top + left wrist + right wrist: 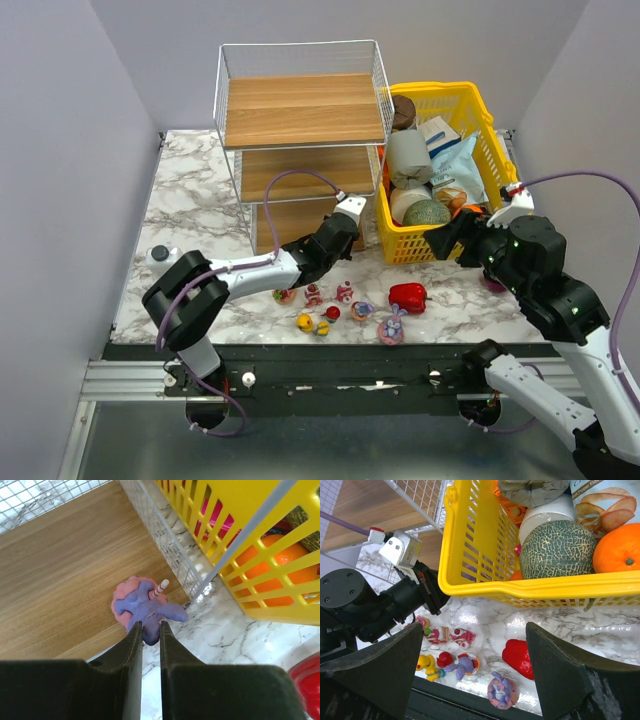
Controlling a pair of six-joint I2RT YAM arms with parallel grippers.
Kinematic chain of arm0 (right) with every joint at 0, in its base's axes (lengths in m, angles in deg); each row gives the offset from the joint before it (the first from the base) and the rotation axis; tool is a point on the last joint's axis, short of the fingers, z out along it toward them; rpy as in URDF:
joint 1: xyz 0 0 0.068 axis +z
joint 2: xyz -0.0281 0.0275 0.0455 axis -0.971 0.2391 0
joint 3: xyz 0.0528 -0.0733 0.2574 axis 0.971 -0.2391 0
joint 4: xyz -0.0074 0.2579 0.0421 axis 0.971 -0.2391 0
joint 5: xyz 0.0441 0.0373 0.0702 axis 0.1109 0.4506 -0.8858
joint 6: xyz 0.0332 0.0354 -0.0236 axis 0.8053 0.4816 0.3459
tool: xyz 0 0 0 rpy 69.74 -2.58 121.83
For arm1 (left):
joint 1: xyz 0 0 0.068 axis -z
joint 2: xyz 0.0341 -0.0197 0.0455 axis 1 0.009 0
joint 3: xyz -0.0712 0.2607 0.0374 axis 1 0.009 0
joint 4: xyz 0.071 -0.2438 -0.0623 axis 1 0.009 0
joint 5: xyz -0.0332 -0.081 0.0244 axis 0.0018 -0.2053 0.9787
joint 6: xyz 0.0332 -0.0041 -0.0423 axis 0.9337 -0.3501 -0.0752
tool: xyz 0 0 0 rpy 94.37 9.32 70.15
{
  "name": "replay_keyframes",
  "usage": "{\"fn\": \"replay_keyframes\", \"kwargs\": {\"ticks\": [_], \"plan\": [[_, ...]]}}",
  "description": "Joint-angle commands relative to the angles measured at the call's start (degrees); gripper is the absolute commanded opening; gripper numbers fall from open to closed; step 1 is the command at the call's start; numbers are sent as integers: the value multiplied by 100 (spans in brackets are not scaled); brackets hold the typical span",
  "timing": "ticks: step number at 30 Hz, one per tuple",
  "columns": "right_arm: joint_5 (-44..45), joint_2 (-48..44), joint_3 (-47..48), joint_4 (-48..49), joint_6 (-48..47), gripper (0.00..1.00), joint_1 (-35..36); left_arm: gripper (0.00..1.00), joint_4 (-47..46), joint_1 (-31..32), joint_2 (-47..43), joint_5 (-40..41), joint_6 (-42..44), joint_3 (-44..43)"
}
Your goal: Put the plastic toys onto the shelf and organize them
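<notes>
My left gripper is shut on a purple bunny on a pink base, holding it at the front right corner of the shelf's bottom board. In the top view the left gripper reaches into the bottom tier of the white wire shelf. Several toys lie on the marble in front: a pink bear, a strawberry cake, a yellow duck, a round red toy and two bunnies. My right gripper is open and empty, hovering near the front of the yellow basket.
A yellow basket full of groceries stands right of the shelf, close to its wire side. A red bell pepper lies beside the toys. A dark purple ball sits under the right arm.
</notes>
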Motion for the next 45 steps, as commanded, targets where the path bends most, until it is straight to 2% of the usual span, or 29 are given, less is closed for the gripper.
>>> {"fn": "replay_keyframes", "kwargs": {"ticks": [1,9,12,14,17,29,36,39,40,42,45], "plan": [[38,-92,-59,-156,45,90,27,1,-450,-176,163,-84,128,-219],[12,-92,-67,-182,80,90,27,6,-529,-273,295,-67,181,-281],[12,-84,-67,-182,89,90,27,14,-529,-290,304,-40,189,-307],[12,-66,-58,-174,98,90,27,25,-538,-299,295,-14,198,-316],[3,-57,-58,-147,98,90,27,32,-546,-308,286,30,198,-316],[-76,13,-94,-86,150,90,27,47,-599,-343,102,258,189,-228],[-59,48,-76,-77,186,90,27,58,-432,-334,-380,110,-4,-97],[-15,48,-94,-77,212,91,27,71,-248,-256,-784,-5,13,61],[-15,40,-94,-77,247,91,27,85,-169,-220,-916,-14,57,105],[3,48,-102,-86,265,91,36,99,-98,-167,-1180,-197,58,289],[20,57,-111,-86,300,91,27,99,51,-123,-1847,-462,-30,509]]}}
